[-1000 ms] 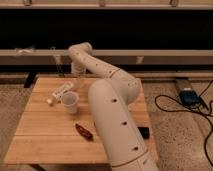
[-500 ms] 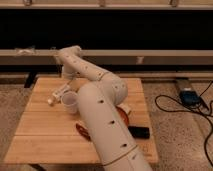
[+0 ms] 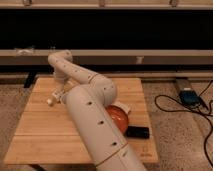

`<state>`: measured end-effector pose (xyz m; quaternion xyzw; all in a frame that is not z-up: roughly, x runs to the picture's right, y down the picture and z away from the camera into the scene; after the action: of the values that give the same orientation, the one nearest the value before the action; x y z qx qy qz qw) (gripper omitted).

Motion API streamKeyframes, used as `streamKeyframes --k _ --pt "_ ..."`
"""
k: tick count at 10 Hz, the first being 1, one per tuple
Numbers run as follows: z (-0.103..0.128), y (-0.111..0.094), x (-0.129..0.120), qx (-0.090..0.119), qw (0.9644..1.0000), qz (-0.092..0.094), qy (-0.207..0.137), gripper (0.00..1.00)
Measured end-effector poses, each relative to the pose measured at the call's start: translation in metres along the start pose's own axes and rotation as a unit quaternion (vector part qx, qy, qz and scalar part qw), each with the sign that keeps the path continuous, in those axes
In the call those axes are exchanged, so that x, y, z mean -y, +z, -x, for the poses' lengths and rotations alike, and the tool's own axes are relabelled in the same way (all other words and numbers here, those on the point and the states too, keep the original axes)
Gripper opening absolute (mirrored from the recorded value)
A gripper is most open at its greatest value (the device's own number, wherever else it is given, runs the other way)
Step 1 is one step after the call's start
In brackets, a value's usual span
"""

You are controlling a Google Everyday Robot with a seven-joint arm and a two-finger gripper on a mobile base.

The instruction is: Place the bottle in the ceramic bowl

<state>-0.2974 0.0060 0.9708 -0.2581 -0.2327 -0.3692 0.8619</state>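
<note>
1. Bottle (image 3: 51, 100) lay on its side on the tabletop (image 3: 42, 135), left part, toward the far edge. Its tan cap pointed left & slightly near; the white body ran up-right under the gripper.
2. Gripper (image 3: 59, 94) was right at the bottle, coming down from the far side over the white end. Fingers stood open, not clamped; whether they touched the bottle couldn't be told.
3. Ceramic bowl (image 3: 119, 118), glossy orange-red, sat on the tabletop right of centre, well apart from the bottle. Its left part was hidden behind the arm. Nothing could be made out in the part that showed.
4. Arm (image 3: 92, 117), pale w/ small dark holes, rose from the near edge at btm centre. It ran to an elbow mid-table, then swung left & far to the wrist above the bottle.
5. A small white item (image 3: 124, 106) lay just beside the bowl's far-right rim.
6. A flat black object (image 3: 137, 132) lay near the bowl on its near-right side, close to the tabletop's right edge.
7. On the speckled floor to the right, black cables (image 3: 172, 107) looped around a blue-topped box (image 3: 189, 95).
</note>
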Motion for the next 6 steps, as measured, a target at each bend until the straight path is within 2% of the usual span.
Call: streamKeyframes --k 1,2,5,6 --pt "0.0013 0.0029 -0.0008 -0.003 1.0 0.005 -0.007 0.78" --pt "0.0033 0.005 -0.0018 -0.005 0.9998 0.011 -0.013 0.71" --pt "0.01 0.0095 -0.0011 -0.011 0.9994 0.019 -0.025 0.41" --pt "0.0092 0.0078 -0.0008 -0.015 0.9995 0.016 -0.021 0.28"
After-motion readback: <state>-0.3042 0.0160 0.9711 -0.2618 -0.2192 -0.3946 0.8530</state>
